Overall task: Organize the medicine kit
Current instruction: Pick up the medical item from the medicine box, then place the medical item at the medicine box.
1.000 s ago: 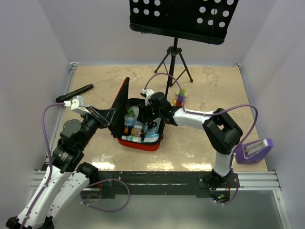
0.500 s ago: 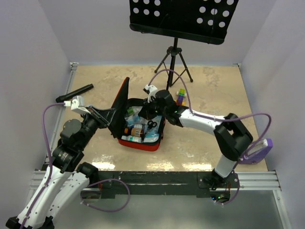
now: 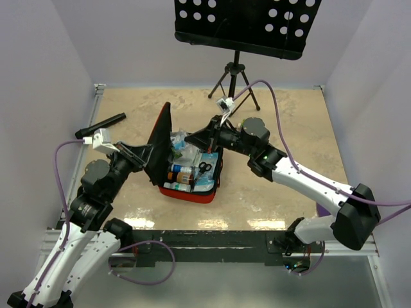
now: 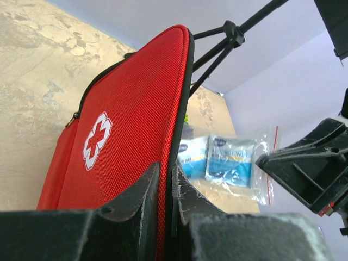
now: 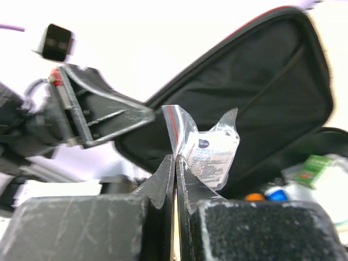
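Observation:
The red medicine kit [image 3: 192,192] lies open, its lid [image 3: 160,142] standing upright. Scissors [image 3: 204,168], small bottles [image 3: 182,172] and packets [image 3: 200,184] lie inside. My left gripper [image 3: 144,154] is shut on the lid's edge; in the left wrist view [image 4: 166,175] the jaws pinch the rim below the white cross [image 4: 97,139]. My right gripper [image 3: 194,139] is shut on a clear zip bag of wipes [image 3: 179,141], held above the case's back. The bag [image 5: 212,147] hangs from the closed jaws [image 5: 175,163] before the black lining [image 5: 255,81].
A black flashlight [image 3: 101,125] lies at the far left. A music stand's tripod [image 3: 236,83] stands behind the case. The enclosure's walls close in left, right and back. The right arm stretches across the table's right half.
My right arm has risen and stretched out, lifting the bag of wipes up from the case. The left gripper and lid have not moved.

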Motion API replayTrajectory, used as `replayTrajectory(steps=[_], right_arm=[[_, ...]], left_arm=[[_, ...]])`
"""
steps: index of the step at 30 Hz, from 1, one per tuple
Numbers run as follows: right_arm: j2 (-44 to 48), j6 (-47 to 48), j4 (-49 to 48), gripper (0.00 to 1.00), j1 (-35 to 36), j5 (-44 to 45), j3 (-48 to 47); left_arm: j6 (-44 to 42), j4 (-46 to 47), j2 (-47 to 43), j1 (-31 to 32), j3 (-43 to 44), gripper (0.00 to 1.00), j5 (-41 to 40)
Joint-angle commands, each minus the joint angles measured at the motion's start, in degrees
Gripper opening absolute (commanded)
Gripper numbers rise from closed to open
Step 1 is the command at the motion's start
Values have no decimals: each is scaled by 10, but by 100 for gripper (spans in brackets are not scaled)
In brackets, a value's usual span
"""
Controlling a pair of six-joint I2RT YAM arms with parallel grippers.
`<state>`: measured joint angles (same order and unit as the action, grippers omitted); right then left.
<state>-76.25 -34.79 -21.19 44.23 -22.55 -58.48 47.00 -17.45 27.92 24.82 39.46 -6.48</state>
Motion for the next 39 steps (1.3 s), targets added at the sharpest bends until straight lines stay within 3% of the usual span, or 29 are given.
replayTrajectory(steps=[1,7,22,27,39], right_arm=[[9,-98,-108,0,1,-30,20],[2,-189,-222,0,4,-18,41],[-58,-286,-285,0,27,50,13],[-70,-328,-357,0,30,60,28],[-93,-361,-341,0,49,102,2]], left_arm=[[18,-92,10,2,-5,0,-21],[19,-98,6,2,0,0,-34],[26,-79,-1,2,-6,0,-14],[23,-77,-6,2,-5,0,-13],[24,-74,-18,2,-5,0,-13]])
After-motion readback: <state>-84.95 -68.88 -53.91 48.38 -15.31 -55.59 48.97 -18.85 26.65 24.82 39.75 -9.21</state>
